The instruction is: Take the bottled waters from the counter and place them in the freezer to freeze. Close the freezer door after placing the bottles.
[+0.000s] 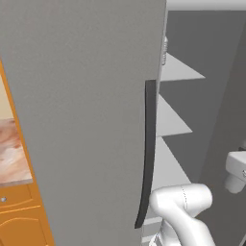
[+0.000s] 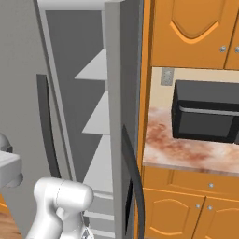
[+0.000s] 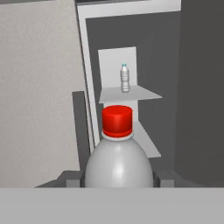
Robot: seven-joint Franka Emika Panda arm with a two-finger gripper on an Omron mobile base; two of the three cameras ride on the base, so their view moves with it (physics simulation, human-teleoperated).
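Red-capped bottle (image 3: 117,153) sits upright between the two fingertips (image 3: 70,178) of the claw (image 3: 117,179), one dark tip showing on each side of its rounded shoulder. Claw is pinching the bottle high on the body; the cap and neck rise above the tips, toward the open freezer (image 3: 148,65).

Blue-capped bottle (image 3: 125,78) stands upright on a white shelf (image 3: 131,93) inside the freezer, well beyond the claw and above the red cap in the hand view. It stands alone there, near the back wall. A second shelf shows lower, just behind the held bottle's cap.

Neighbouring door (image 1: 86,120) stands closed on the claw's left side in the hand view, its pale flat face close by. In the left base view its long dark bar handle (image 1: 148,153) runs down the door's edge, and the white shelves (image 1: 170,120) show past it in the grey interior. The arm's white elbow (image 1: 185,206) rises at the foot of that opening.

From the right base view, the freezer's open grey door (image 2: 123,116) edges the compartment on the right, carrying its own dark handle. Beyond it, well off to the claw's right, lies the reddish marbled bench (image 2: 186,149) with a black microwave (image 2: 205,116) on it, orange cabinets (image 2: 186,205) below and above.
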